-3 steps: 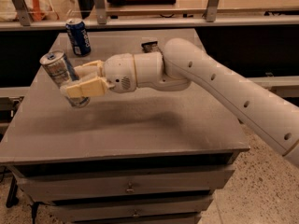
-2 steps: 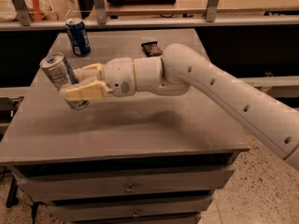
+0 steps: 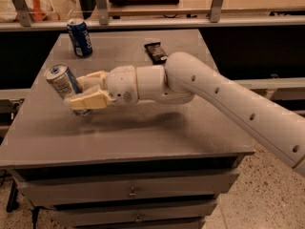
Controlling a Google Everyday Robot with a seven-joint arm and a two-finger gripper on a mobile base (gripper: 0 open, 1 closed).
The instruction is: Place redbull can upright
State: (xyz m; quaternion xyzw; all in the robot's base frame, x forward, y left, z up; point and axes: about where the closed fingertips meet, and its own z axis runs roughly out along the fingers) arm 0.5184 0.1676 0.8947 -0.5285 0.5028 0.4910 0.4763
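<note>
Aluminium, thin-walled and smooth: on that basis we judge the redbull can (image 3: 61, 80) to be light, slippery and easy to dent under too much squeeze. We cannot tell whether it is full or empty, so we treat its weight as unknown.

1. Position. The redbull can sits at the left side of the table (image 3: 143, 128), tilted, with its silver top leaning up and to the left, away from the arm (image 3: 214, 94).
2. End effector state. The end effector (image 3: 78, 92) reaches in from the right and pinches the redbull can low on its body. One of the fingers (image 3: 93, 100) lies across the front and the other sits behind.
3. Contact with the table. The base shows below the front finger. It appears to sit at or just above the surface, but we cannot confirm contact.
4. Grip advice. A tall, narrow body tips easily. We would grip across the cylinder wall, not the rim, with moderate force. We would bring the axis vertical before release, so the base lands flat.
5. Surroundings. The Pepsi can (image 3: 79, 37) stands upright at the far left edge, well apart. A dark wrapper (image 3: 156, 52) lies near the far edge.
</note>
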